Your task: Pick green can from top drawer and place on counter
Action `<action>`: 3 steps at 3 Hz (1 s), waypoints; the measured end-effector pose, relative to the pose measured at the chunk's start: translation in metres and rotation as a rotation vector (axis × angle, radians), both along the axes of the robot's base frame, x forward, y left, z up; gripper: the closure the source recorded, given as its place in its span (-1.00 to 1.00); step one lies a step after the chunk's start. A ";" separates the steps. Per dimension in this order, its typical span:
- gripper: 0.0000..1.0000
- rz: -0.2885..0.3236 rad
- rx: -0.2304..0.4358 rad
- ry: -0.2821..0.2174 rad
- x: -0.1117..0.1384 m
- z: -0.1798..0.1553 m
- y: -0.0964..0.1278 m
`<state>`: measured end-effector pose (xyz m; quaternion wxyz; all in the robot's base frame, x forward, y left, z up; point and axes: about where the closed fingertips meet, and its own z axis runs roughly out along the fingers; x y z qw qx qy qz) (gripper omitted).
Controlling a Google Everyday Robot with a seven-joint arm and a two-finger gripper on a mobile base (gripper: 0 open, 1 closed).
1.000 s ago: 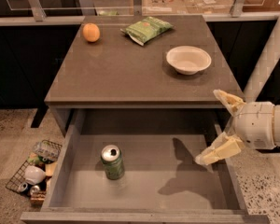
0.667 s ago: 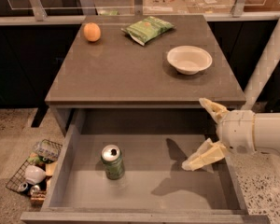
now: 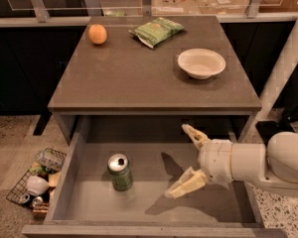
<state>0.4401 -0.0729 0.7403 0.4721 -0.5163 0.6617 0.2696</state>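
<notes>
While the top drawer (image 3: 94, 202) stands pulled out, its plain grey floor faces up below the front edge of a grey-brown table (image 3: 139, 78). Behind the drawer, on that table, sit an orange (image 3: 97, 33) toward the drawer's left side, a flat green snack bag (image 3: 156, 30) in line with its middle, and a white bowl (image 3: 201, 62) toward its right. Left of the drawer, on speckled floor (image 3: 15, 133), a wire basket (image 3: 35, 182) holds odds and ends. A white post (image 3: 283, 68) rises to the drawer's right. My white arm (image 3: 248, 163) reaches in from the drawer's right side. My cream jaws are spread wide apart over the drawer's right half, holding nothing. The green can (image 3: 119, 172) stands upright on the drawer floor, left of its middle, well apart from my jaws. Print on the can and bag is too blurred to read.
</notes>
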 end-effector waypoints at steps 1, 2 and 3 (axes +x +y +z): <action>-1.00 0.045 0.057 0.008 0.002 -0.027 0.037; -1.00 0.074 0.099 0.018 0.008 -0.046 0.063; -1.00 0.087 0.139 0.027 0.013 -0.058 0.082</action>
